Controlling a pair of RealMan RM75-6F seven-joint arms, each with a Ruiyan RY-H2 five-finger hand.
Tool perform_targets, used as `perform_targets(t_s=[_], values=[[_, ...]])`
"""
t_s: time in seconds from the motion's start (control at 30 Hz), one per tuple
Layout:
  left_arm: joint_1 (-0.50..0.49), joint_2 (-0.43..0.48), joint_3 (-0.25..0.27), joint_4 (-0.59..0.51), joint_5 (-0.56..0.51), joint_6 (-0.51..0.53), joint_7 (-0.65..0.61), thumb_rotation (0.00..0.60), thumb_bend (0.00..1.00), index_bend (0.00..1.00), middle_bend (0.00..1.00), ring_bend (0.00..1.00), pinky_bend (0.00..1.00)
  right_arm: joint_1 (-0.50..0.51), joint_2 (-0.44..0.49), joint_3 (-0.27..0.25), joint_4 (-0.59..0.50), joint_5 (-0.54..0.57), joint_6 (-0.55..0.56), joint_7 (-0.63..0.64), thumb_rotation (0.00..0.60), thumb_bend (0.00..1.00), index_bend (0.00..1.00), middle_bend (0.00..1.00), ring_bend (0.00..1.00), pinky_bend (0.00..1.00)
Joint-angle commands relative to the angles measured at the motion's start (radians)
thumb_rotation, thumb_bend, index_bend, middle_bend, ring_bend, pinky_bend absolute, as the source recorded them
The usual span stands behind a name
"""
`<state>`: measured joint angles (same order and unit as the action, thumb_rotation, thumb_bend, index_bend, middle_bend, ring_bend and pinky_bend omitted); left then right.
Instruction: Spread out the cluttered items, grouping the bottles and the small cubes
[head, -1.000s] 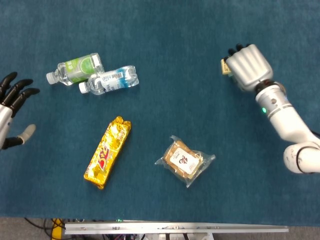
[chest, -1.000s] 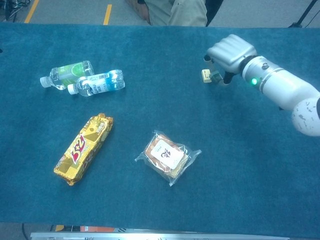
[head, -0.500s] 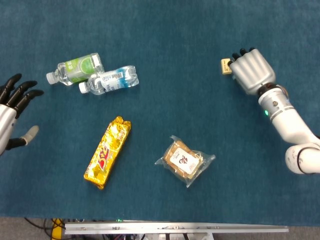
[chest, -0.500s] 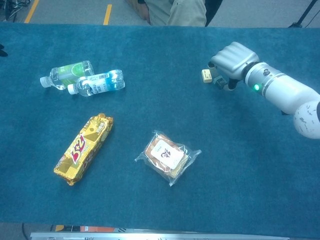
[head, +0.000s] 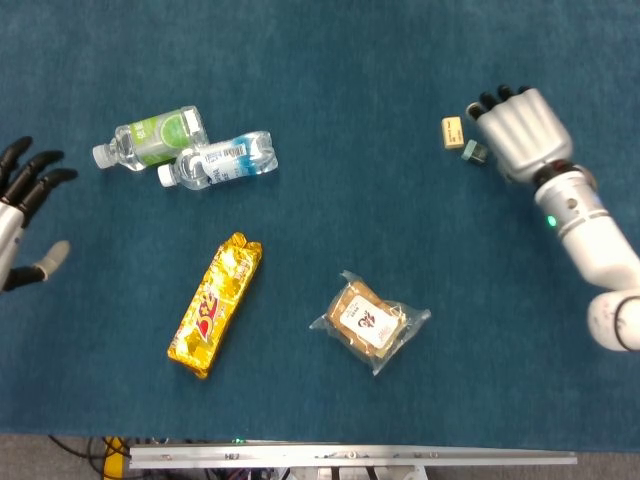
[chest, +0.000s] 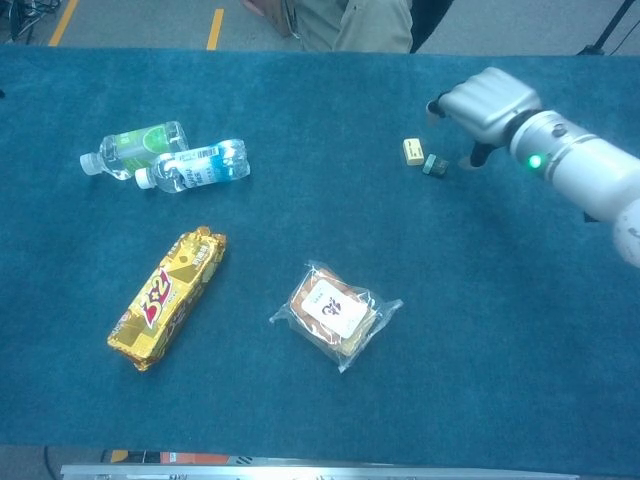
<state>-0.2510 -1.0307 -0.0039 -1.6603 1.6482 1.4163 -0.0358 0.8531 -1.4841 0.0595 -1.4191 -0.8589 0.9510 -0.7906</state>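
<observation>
Up at the far right of the blue worktop (head: 400, 80), the right hand (head: 520, 130) hovers just beside two small cubes, holding nothing, fingers loosely spread and tipped down toward the cloth. A cream cube (head: 452, 131) and a darker greenish cube (head: 473, 152) sit close together, nearly touching, a neat little pair. That pairing reads as deliberate: the cubes look grouped in their own corner, well apart from everything else, which is what the task wants.

Over on the far left, the two bottles lie on their sides, snug against each other. One is the green-labelled bottle (head: 152, 136), the other the blue-labelled bottle (head: 218, 160), caps pointing left. Lying on their sides, they could still roll, but touching makes them a clear group of their own.

Between those groups and nearer the front edge, two snack items sit apart: one gold snack bar (head: 215, 304) angled on the left, and one clear-wrapped pastry packet (head: 368, 320) toward the middle. They are well clear of each other and of the groups, so nothing overlaps.

The left hand (head: 22, 215) waits at the left edge in the head view, dark fingers fanned apart, empty, touching nothing.

The count: two bottles, two cubes, one bar, one packet. By my reading the sorting looks close to done, with both groups formed and the rest spread out.
</observation>
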Motion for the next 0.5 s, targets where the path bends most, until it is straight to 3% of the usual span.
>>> perform_targets(t_s=[0.03,0.27,0.5], values=[[0.003,-0.004,-0.012,0.008,-0.021,0.005,0.001,0.600,0.26,0.20,0.16,0.05,0.22,-0.050,0.081,0.013,-0.083,-0.021,0.073,0.052,0.600,0.20,0.29,0.29,0.24,0.41],[0.008,-0.046,-0.032,0.034,-0.068,0.007,0.027,0.600,0.26,0.21,0.17,0.05,0.22,-0.172,0.254,0.019,-0.248,-0.103,0.240,0.166,0.600,0.20,0.29,0.29,0.24,0.41],[0.015,-0.055,-0.051,0.029,-0.124,0.000,0.053,0.600,0.26,0.21,0.16,0.05,0.22,-0.318,0.370,-0.002,-0.354,-0.241,0.421,0.300,0.600,0.20,0.31,0.33,0.25,0.41]])
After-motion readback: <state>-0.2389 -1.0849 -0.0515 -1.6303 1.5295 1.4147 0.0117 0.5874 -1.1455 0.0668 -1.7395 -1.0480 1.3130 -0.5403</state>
